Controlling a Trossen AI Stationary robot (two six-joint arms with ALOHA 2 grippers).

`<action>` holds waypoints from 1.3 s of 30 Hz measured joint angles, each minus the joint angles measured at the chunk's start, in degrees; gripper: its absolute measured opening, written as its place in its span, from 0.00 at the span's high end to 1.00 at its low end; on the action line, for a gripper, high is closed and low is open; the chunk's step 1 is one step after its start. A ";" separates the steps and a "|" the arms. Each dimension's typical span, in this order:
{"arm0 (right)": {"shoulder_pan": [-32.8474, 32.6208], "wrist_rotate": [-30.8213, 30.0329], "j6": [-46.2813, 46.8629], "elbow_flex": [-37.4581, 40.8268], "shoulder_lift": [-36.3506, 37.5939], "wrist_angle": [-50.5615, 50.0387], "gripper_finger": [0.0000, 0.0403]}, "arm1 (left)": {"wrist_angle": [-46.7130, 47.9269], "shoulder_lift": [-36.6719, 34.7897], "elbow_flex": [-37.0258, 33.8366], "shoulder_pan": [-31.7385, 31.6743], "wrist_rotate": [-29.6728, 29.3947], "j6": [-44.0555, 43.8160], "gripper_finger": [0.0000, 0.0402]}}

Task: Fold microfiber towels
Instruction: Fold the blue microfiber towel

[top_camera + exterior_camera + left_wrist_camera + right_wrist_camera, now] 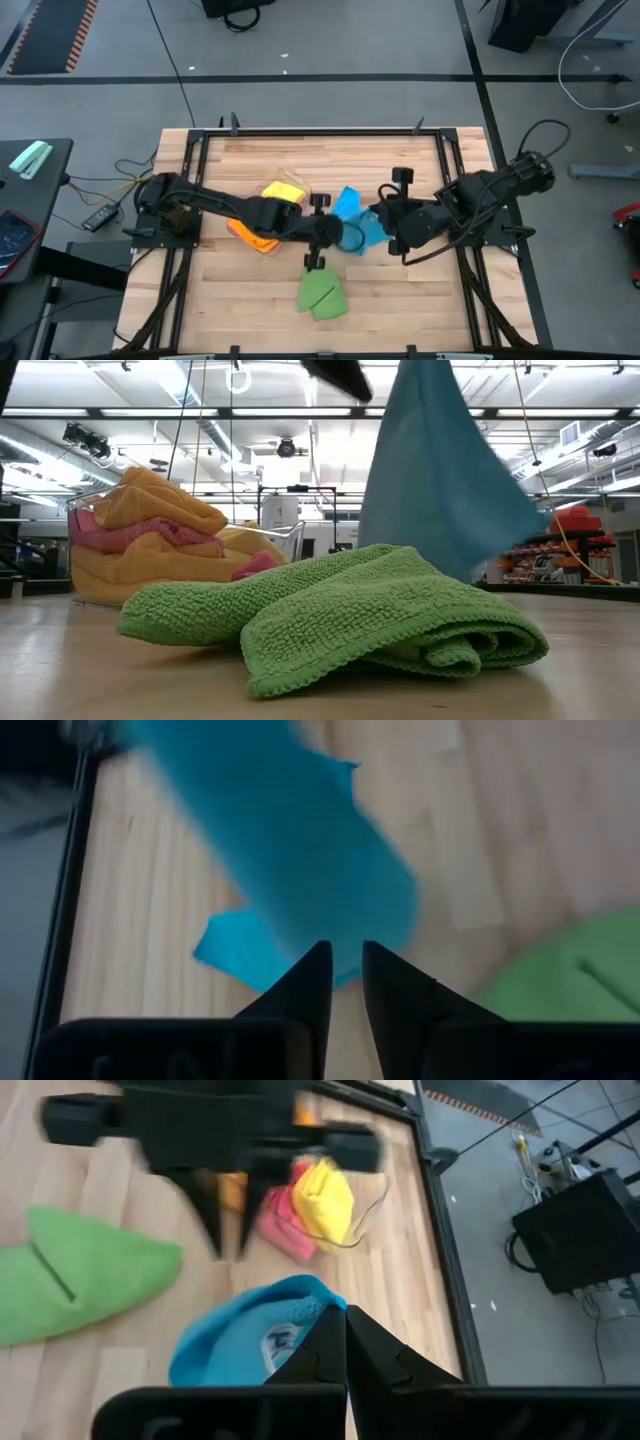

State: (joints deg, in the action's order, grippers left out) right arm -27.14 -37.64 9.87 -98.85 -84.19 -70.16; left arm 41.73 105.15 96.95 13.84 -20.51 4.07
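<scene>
The blue microfiber towel (250, 1335) hangs limp and light from the right gripper (345, 1342), pinched closed; the left gripper (342, 970), narrowly parted, should take its free corner.

Towels on the wooden table: one green, one blue, and a stack of orange, yellow and pink.

The green towel (321, 294) lies loosely folded on the near part of the table, its looped pile and stitched hem plain in the low view (340, 615). The blue towel (357, 220) is lifted off the table near the middle, hanging in a long drape (435, 470), one end pinched between dark fingers in the right wrist view (250, 1342). The orange towel (165, 500), yellow towel (326, 1202) and pink towel (130, 537) sit folded and stacked in a clear tub to the left of the blue one.
</scene>
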 joint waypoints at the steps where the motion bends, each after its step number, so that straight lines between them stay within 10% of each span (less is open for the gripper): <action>1: -0.02 -0.09 0.13 -2.54 -0.86 -1.80 1.00 | -0.76 -0.10 0.00 0.63 0.04 1.04 0.83; 15: 1.39 -23.67 -2.14 -24.04 -3.75 -5.89 1.00 | -5.86 -0.55 -0.04 6.71 -9.10 5.98 0.80; 31: 1.58 -23.19 -0.25 -23.96 -5.28 -6.45 1.00 | -7.22 10.00 -0.09 0.53 -13.43 -3.02 0.44; 39: 1.39 -16.81 -6.26 -23.96 -5.26 -10.26 1.00 | -5.56 10.29 -0.09 -3.56 -13.86 -5.65 0.44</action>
State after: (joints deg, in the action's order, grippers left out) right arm -25.75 -54.45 3.61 -122.80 -89.45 -80.42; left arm 36.17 115.44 96.86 10.28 -34.37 -1.58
